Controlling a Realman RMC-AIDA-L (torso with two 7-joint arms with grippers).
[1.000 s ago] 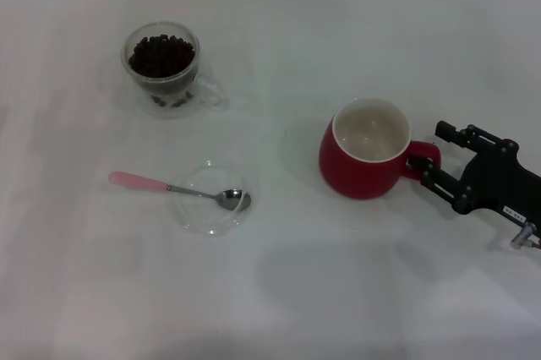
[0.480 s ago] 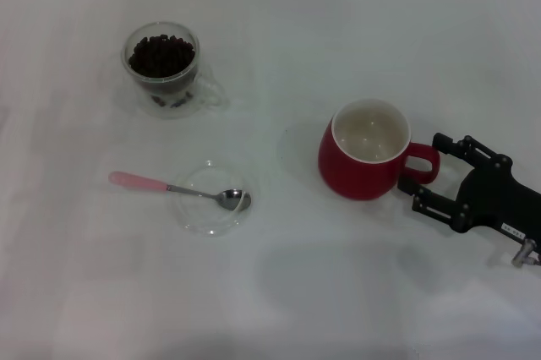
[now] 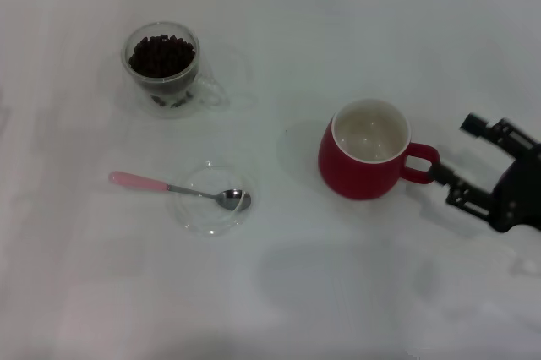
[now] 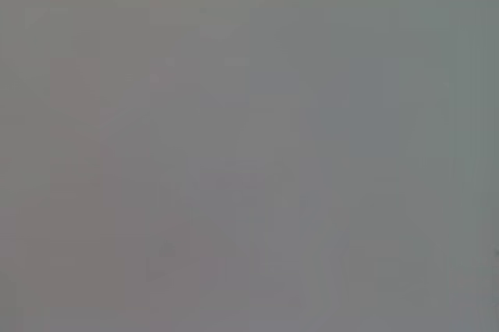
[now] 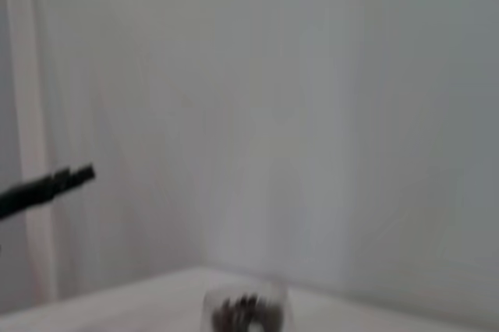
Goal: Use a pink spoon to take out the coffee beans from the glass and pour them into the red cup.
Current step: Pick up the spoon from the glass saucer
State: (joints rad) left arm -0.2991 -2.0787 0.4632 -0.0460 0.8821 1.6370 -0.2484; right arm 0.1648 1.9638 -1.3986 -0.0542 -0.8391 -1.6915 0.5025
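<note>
White worktop, right gripper at three o'clock of the red cup, jaws spread just off its handle, pink spoon resting on a clear saucer, left gripper unseen.

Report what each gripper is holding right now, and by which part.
Nothing is held. The right gripper is open beside the red cup, just off its handle. The left gripper is out of view. The pink spoon lies untouched on the glass saucer.
</note>
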